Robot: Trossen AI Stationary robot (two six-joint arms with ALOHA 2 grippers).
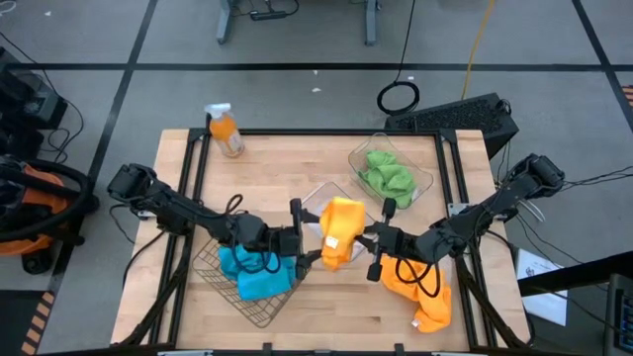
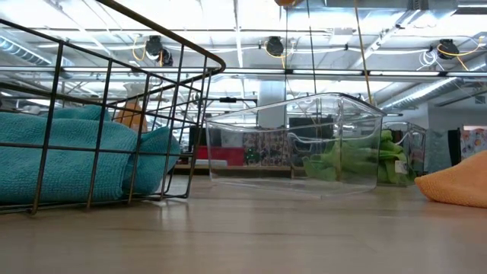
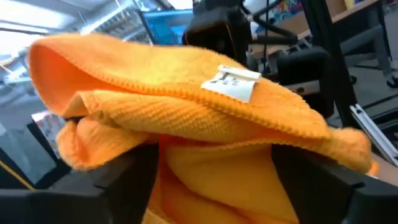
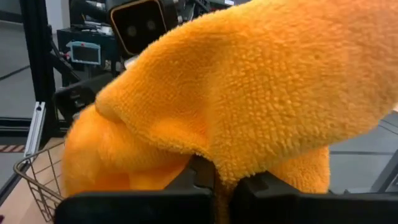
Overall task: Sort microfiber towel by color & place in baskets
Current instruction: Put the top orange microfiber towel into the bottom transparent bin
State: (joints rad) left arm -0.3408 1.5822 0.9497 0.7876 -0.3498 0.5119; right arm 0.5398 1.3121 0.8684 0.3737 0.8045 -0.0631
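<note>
Both hands meet mid-table on one orange towel, held up off the table between them. Left hand comes in from the left and is open around the towel's left edge; in the left wrist view the cloth drapes over both fingers, white label up, and the fingertips are buried, but it is not clamped. Right hand comes from the right; the right wrist view shows its fingers pinched together on a fold of the same towel, so closed on it. Wire basket sits front-left with blue towels inside, under the left arm. Clear tub sits just behind the held towel; the low view shows it with no cloth in it. Second clear tub at back right holds green towels. Second orange towel lies loose on the table front-right, under the right arm. Orange spray bottle stands at the back-left corner.
</note>
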